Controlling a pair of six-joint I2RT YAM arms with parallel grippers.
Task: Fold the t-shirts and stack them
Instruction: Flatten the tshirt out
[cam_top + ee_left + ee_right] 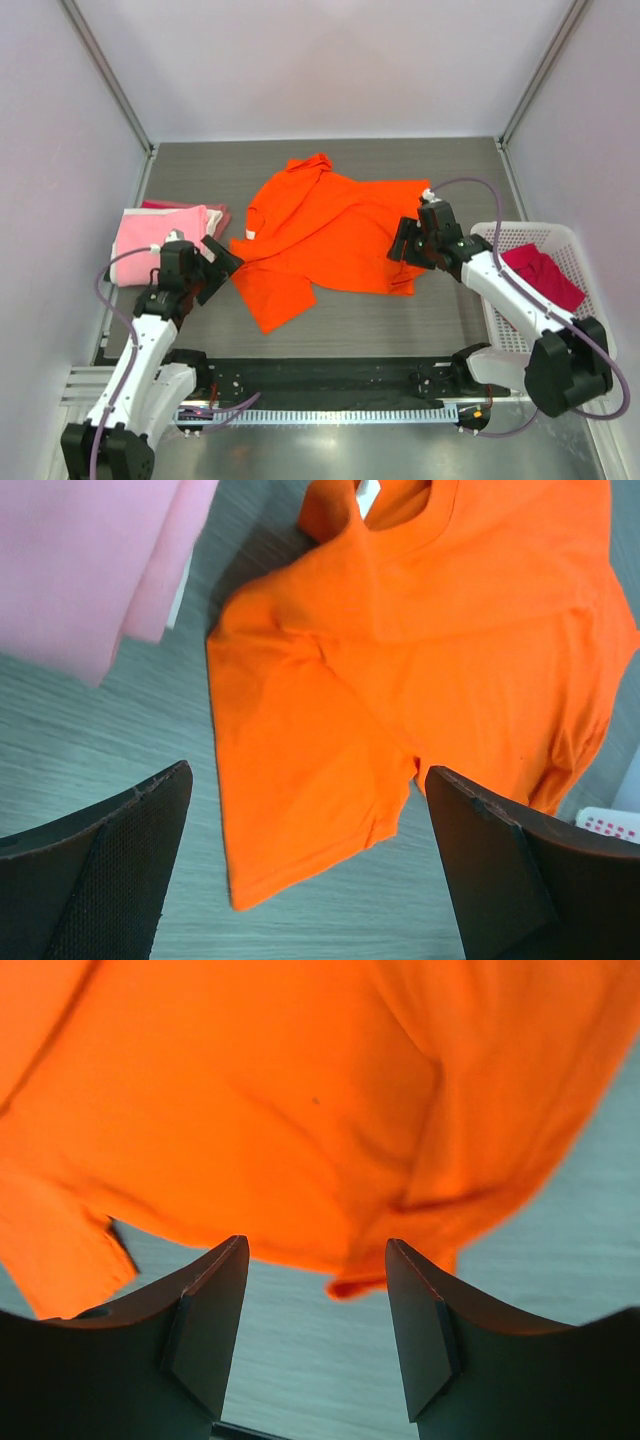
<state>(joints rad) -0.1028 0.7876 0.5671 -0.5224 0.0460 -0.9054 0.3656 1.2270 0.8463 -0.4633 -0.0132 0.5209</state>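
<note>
Orange t-shirt point(325, 235) lies unfolded, crosswise between the grippers. Right gripper point(400, 243), spread and empty, hangs at its edge. Left gripper point(222, 266), also spread and empty, has the cloth just ahead.

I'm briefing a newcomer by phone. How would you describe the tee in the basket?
Find the grey table, then the white lattice basket at its right edge. Crumpled inside lies a dark pink-red tee. Unlike the orange tee spread mid-table and the folded pink tees at the left, it is the only one in a container.
</note>
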